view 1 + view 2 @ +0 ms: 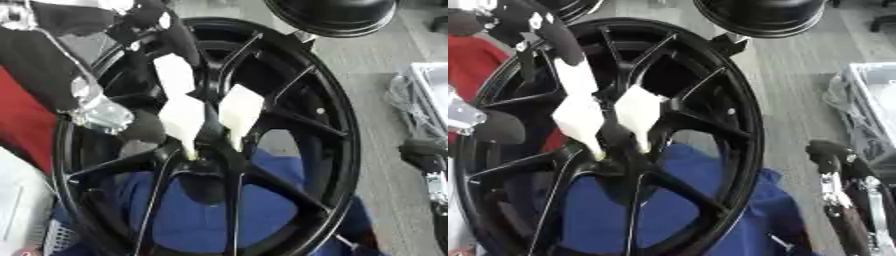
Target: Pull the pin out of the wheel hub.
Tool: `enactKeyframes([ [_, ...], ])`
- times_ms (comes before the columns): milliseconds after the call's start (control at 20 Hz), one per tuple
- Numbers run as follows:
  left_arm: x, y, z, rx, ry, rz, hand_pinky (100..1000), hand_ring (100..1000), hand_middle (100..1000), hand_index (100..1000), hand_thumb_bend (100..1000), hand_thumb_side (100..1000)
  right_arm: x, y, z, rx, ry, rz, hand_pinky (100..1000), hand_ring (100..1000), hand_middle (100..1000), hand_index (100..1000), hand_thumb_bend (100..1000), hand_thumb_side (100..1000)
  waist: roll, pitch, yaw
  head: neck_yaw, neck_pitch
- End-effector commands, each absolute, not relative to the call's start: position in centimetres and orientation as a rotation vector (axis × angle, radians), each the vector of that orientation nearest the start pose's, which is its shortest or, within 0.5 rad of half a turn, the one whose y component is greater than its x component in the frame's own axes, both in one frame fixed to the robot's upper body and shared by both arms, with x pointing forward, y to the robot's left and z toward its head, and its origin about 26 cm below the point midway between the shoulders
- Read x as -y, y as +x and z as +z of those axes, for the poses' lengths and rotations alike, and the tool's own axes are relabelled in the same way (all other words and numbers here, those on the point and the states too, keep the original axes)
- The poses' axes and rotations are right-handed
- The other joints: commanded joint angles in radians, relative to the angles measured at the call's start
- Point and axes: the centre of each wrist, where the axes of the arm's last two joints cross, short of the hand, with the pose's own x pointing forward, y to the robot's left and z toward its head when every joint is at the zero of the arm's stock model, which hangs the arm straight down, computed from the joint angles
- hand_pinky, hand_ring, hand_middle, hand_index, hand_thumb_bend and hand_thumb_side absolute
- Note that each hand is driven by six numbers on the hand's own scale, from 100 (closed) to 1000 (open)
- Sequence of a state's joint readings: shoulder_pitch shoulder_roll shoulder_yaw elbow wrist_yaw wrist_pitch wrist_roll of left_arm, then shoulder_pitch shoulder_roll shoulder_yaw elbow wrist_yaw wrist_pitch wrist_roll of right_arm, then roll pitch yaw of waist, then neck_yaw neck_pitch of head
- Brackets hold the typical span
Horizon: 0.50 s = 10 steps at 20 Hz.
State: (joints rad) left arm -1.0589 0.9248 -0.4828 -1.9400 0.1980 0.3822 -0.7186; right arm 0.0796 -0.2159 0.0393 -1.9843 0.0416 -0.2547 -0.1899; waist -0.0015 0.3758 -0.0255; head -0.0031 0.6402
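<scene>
A black spoked wheel [337,115] lies face up and fills both views. My left hand [184,117] reaches in from the upper left, and its black fingers [579,117] and thumb reach toward the white-headed pins on the hub [210,167] in the middle. Their tips are on either side of a white-headed pin [617,137] that sticks out of the hub. My right hand [830,152] shows as a dark shape low at the right edge, away from the wheel.
A blue cloth [702,200] lies behind the lower spokes. Something red [22,125] is at the left. Another black round part [763,17] sits at the top, and a white wire crate [872,100] stands at the right on the grey floor.
</scene>
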Motion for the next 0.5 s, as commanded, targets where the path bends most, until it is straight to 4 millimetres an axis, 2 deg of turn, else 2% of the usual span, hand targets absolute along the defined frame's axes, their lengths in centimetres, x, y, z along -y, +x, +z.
enactKeyframes([
  [50, -19.1, 29.5, 38.6, 1.578, 0.171, -1.821, 605, 891, 813, 819, 563, 398, 26.9, 24.6, 9.3, 2.186, -0.235, 0.094, 822, 771, 714, 695, 100, 635, 0.002, -0.024, -0.003, -0.008, -0.015],
  [250, -19.0, 30.2, 38.2, 1.561, 0.170, -1.833, 612, 890, 805, 822, 574, 388, 26.7, 24.7, 9.4, 2.184, -0.227, 0.094, 822, 770, 712, 694, 100, 641, 0.003, -0.020, -0.006, -0.011, -0.022],
  [500, -18.7, 30.8, 38.0, 1.537, 0.169, -1.852, 611, 883, 792, 823, 571, 384, 26.5, 24.8, 9.4, 2.179, -0.218, 0.092, 822, 769, 709, 693, 100, 647, 0.003, -0.015, -0.010, 0.000, -0.013],
])
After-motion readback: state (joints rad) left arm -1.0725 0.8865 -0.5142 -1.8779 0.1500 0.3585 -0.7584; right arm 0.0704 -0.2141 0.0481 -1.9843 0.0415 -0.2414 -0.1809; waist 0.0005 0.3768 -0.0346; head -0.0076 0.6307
